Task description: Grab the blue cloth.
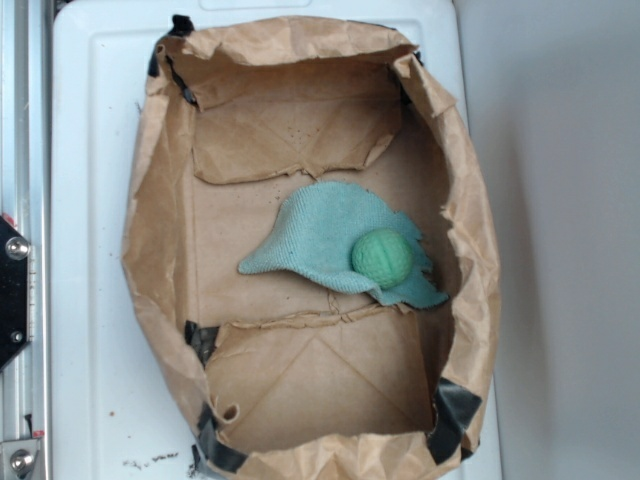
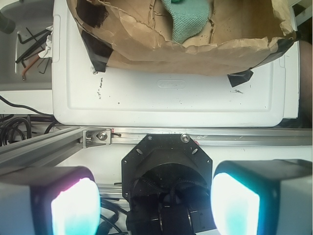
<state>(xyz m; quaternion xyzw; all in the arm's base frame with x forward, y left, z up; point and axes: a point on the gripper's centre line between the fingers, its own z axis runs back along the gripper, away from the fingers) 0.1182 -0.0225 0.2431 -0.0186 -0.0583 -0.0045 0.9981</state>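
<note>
The blue cloth (image 1: 320, 238), a pale teal woven rag with frayed edges, lies on the floor of an open brown paper bag (image 1: 165, 250). A round green textured ball (image 1: 381, 258) sits on its right part. In the wrist view a strip of the cloth (image 2: 188, 19) shows inside the bag at the top edge. My gripper (image 2: 155, 203) is not in the exterior view. In the wrist view its two glowing pads (image 2: 76, 208) stand wide apart with nothing between them, well away from the bag, above the black robot base (image 2: 166, 181).
The bag rests on a white plastic lid (image 1: 90, 200), with black tape at its corners (image 1: 455, 410). An aluminium rail (image 2: 195, 137) runs along the lid's edge. Loose tools and cables (image 2: 29, 49) lie at the left in the wrist view.
</note>
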